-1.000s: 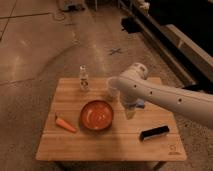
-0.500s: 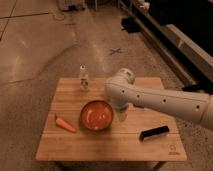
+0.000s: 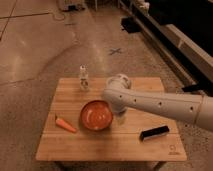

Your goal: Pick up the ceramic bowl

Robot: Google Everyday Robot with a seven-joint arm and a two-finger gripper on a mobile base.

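Note:
The ceramic bowl point(image 3: 96, 115) is a wide, shallow orange-red glossy bowl lying on the wooden table point(image 3: 75, 145), left of centre. My white arm reaches in from the right, and its wrist sits just above the bowl's right rim. The gripper point(image 3: 120, 118) hangs at the bowl's right edge, mostly hidden behind the wrist.
A small clear bottle point(image 3: 84, 79) stands at the table's back edge. An orange carrot point(image 3: 66, 124) lies left of the bowl. A black oblong object point(image 3: 154, 132) lies at the front right. Concrete floor surrounds the table, and a dark counter runs along the right.
My arm has moved down and slightly left, bringing the wrist from right of the bowl to over its right rim. The bowl has not moved.

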